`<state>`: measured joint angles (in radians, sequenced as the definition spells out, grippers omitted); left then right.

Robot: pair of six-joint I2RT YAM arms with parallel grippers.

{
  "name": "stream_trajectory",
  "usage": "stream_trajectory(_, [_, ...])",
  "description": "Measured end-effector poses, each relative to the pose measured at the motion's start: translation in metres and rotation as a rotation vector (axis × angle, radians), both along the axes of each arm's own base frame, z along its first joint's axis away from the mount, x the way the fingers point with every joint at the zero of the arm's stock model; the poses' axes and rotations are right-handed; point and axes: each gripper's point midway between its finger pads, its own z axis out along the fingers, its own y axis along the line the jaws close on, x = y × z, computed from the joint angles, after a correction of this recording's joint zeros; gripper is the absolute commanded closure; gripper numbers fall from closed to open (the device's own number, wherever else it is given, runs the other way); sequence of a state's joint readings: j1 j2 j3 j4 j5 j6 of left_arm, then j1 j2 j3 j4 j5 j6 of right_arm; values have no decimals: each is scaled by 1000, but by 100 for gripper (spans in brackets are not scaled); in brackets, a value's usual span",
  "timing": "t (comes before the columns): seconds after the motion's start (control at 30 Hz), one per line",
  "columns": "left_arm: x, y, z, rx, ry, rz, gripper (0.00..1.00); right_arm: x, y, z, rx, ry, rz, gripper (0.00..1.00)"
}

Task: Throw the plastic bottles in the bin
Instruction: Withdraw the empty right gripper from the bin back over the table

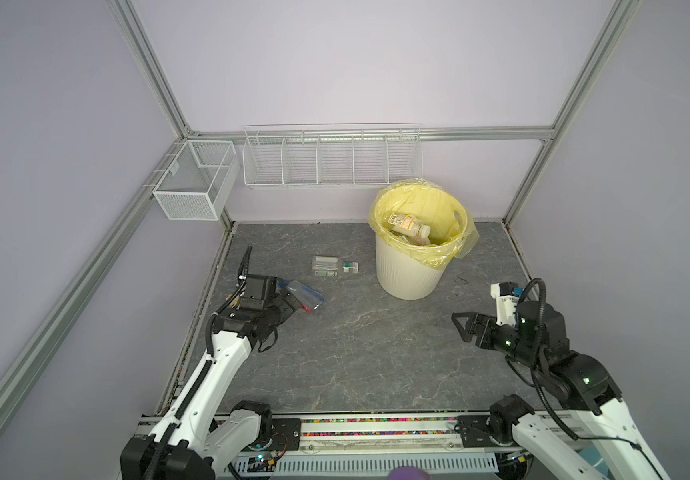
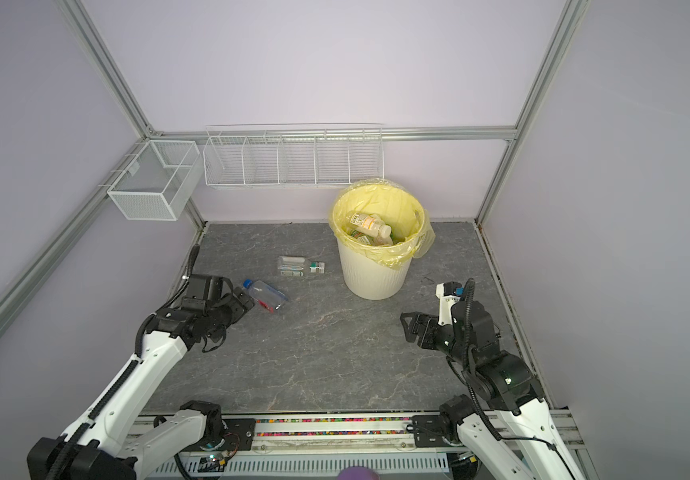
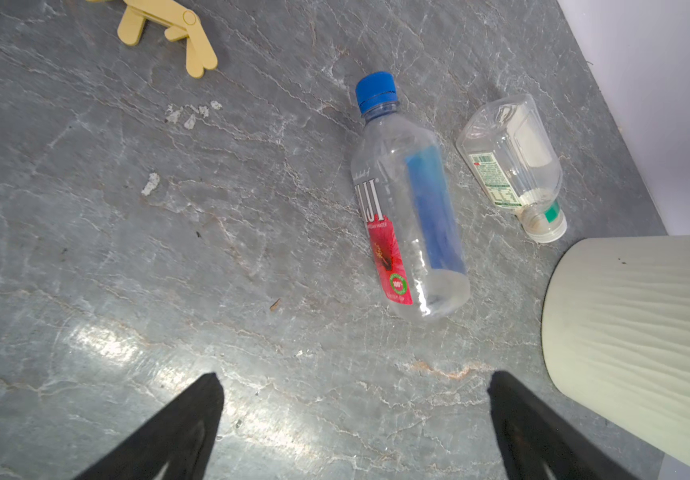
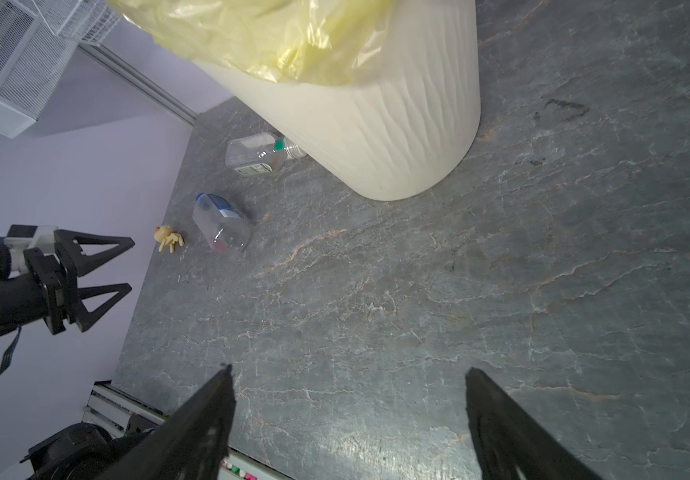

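A clear plastic bottle with a blue cap and a red label (image 1: 306, 296) (image 2: 267, 296) (image 3: 409, 208) (image 4: 220, 224) lies on its side on the grey floor at the left. My left gripper (image 1: 291, 302) (image 2: 246, 303) (image 3: 353, 378) (image 4: 130, 264) hovers just short of it, open and empty. A second clear bottle with a white cap and a green band (image 1: 335, 266) (image 2: 300, 266) (image 3: 509, 166) (image 4: 260, 153) lies beside the bin (image 1: 407, 274) (image 2: 374, 276) (image 3: 642, 332) (image 4: 376, 124). More bottles (image 1: 409, 226) (image 2: 370, 224) lie inside the bin's yellow bag. My right gripper (image 1: 459, 328) (image 2: 405, 326) (image 4: 349, 370) hangs open and empty at the right, apart from everything.
A small yellow toy figure (image 3: 168, 25) (image 4: 167, 239) lies on the floor near the left wall, beyond the blue-capped bottle. White wire baskets (image 1: 195, 183) (image 1: 330, 162) hang on the back and left walls. The floor ends at the frame rails on all sides.
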<state>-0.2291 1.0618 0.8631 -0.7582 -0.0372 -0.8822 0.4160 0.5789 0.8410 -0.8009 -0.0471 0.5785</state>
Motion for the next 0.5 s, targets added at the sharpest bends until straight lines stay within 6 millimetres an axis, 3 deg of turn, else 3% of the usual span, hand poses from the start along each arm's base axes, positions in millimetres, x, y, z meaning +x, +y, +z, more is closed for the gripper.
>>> stream_trajectory(0.33, [31,-9,-29,12,84,-2,0,-17,-7,-6,-14,16,9,12])
stream_trajectory(0.5, [54,-14,-32,21,106,-9,0,-19,-8,-21,-36,39,17,12])
